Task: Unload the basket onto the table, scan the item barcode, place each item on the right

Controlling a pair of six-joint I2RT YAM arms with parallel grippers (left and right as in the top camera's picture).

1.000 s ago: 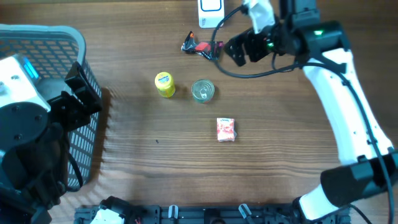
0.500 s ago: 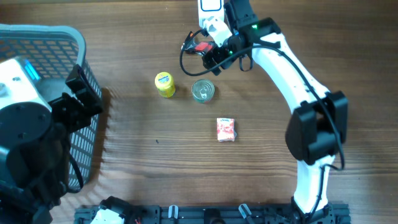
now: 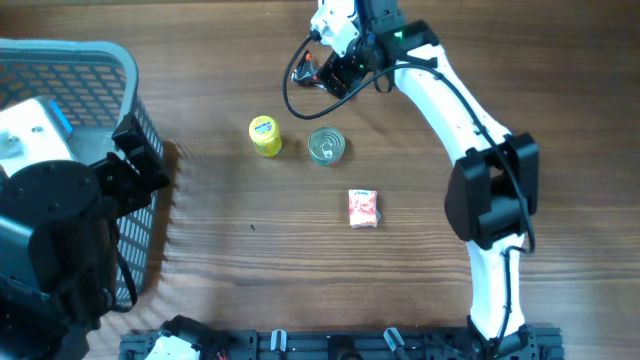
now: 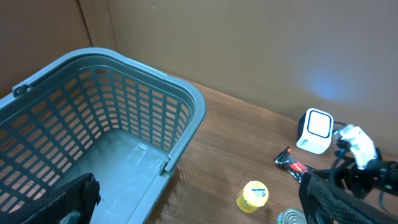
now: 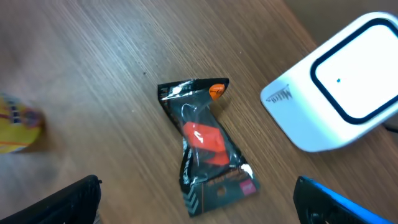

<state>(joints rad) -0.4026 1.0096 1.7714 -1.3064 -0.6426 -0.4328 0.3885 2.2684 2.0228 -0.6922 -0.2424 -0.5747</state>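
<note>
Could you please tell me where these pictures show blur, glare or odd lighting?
Right wrist view: the yellow container at the left edge is blurred, the black wrapper sharp with small glints; left wrist view: a bluish glow lies on the wall above the white scanner; overhead view: even light, a soft shadow beside the basket.

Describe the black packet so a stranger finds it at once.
Find the white scanner box at the far edge of the wooden table. A flat packet lies just beside it. It alone is black with red-orange print; its neighbours are a yellow tub, silver can and pink sachet.
</note>
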